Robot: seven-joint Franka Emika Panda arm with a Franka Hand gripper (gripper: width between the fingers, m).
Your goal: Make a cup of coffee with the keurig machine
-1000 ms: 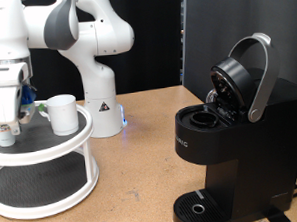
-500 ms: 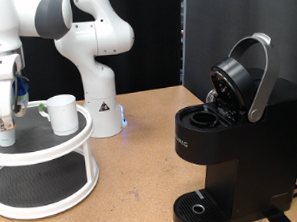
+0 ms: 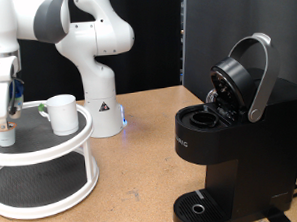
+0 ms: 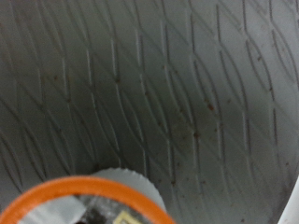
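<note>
The white cup stands upright on the top tier of a round white two-tier stand at the exterior view's left. The black keurig machine stands at the right with its lid raised and the pod chamber open. My gripper hangs at the far left over the top tier, its fingertips right above a small white pod, to the left of the cup. The wrist view shows that pod's orange rim close up on a grey patterned mat. No fingers show there.
The white arm base stands behind the stand on the wooden table. A black backdrop closes the rear. The lower tier of the stand carries a dark mat.
My gripper has shifted slightly towards the exterior view's left, settling over the pod. The cup, the pod and the machine have not moved.
</note>
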